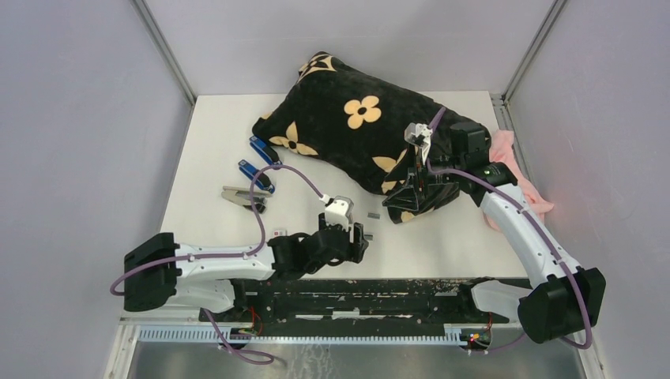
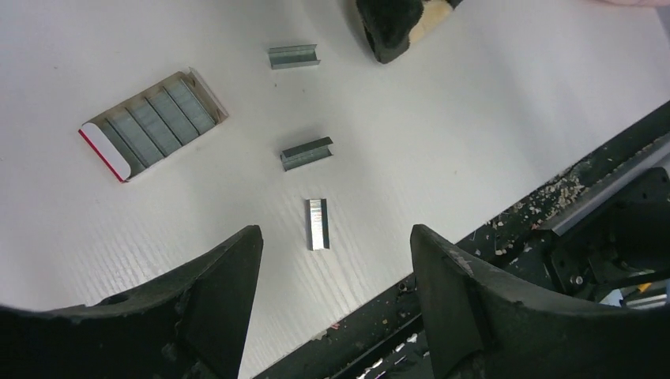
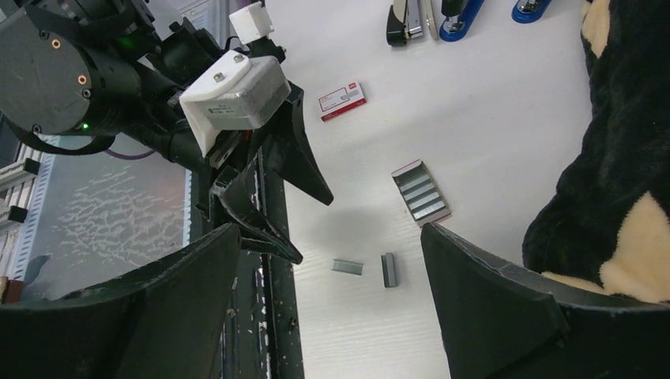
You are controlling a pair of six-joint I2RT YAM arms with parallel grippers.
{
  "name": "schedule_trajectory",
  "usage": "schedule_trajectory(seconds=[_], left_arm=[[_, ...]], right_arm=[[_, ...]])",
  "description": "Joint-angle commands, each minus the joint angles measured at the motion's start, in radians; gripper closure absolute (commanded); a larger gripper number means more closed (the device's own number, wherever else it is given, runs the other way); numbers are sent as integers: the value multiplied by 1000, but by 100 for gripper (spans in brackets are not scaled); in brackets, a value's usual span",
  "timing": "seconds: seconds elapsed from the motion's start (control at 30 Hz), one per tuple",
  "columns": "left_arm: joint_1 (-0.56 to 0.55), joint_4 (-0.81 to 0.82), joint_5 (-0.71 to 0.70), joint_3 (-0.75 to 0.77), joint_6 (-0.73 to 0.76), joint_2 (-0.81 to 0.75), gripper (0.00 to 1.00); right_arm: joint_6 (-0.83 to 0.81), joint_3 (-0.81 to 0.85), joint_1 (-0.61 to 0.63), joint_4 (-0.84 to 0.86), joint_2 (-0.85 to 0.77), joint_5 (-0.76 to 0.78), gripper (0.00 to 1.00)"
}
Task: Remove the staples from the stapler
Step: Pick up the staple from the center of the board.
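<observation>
The staples (image 3: 389, 269) lay loose on the white table (image 2: 474, 118) as three short strips, all just ahead of the left gripper (image 2: 336, 237) and none of them held. In the left wrist view the nearest strip (image 2: 318, 223) sat on the tabletop between the two dark fingertips, a little closer to the left-hand one. It appeared to touch neither finger, though how high the fingers stood above the surface was hard to judge. The middle strip (image 2: 306, 152) lay just beyond it, and the far strip (image 2: 293, 56) lay further out, near a corner of the black flowered pillow (image 1: 340, 146).

The left gripper's jaws stood wide apart with nothing between them. The right gripper (image 3: 330, 229) hung beside the pillow's edge — jaws spread wide as well, and empty.

Each strip was a small silvery-grey bar of joined staples, finely ridged across its top. The nearest caught the light brightly, and the middle one showed its folded-down legs along one side.

An open box (image 2: 154, 122), white with a red end, lay to one side of the strips — rows of more staples packed in it. A closed box (image 3: 342, 100) sat further off. The grey stapler (image 1: 239, 197) and the blue staplers (image 1: 257, 175) lay well apart from the strips, at the table's left side.
</observation>
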Motion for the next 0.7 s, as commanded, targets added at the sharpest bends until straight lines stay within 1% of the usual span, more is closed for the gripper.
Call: schedule_trajectory(seconds=[0.0, 0.17, 0.27, 0.47, 0.67], left_arm=[[-16, -52, -81, 92, -33, 75, 25], [-20, -75, -23, 142, 30, 154, 30], [-20, -67, 7, 140, 53, 175, 32], [-20, -5, 51, 101, 105, 181, 32], [-17, 116, 89, 30, 140, 140, 27]], right_arm=[[-12, 36, -11, 1, -36, 20, 9], [-12, 40, -17, -7, -40, 34, 9], [-12, 41, -18, -10, -37, 39, 9], [-11, 41, -18, -12, -29, 37, 9], [-9, 40, -18, -13, -24, 36, 9]])
